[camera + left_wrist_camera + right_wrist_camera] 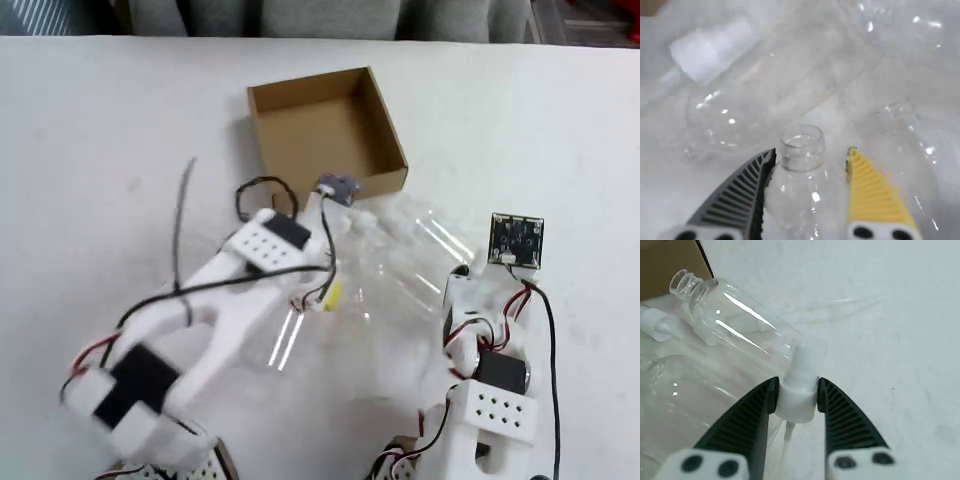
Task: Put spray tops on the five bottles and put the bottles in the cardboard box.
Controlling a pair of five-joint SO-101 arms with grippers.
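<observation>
The cardboard box (pixel 375 183) sits open, with the clear bottles (pixel 400 245) lying in a heap just in front of it. Close to the box's front wall, the left gripper (pixel 812 151) has its fingers apart on either side of an uncapped bottle (pixel 801 142). Farther from the box, the right gripper (pixel 797 385) is clamped on a white spray top (pixel 797 405), beside a second bottle (pixel 735 315) whose open neck lies next to the box.

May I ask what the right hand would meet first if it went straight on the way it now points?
Probably the side of the clear plastic bottle lying just beyond the white spray top that the right hand holds; depth is unclear, so they may already touch.
</observation>
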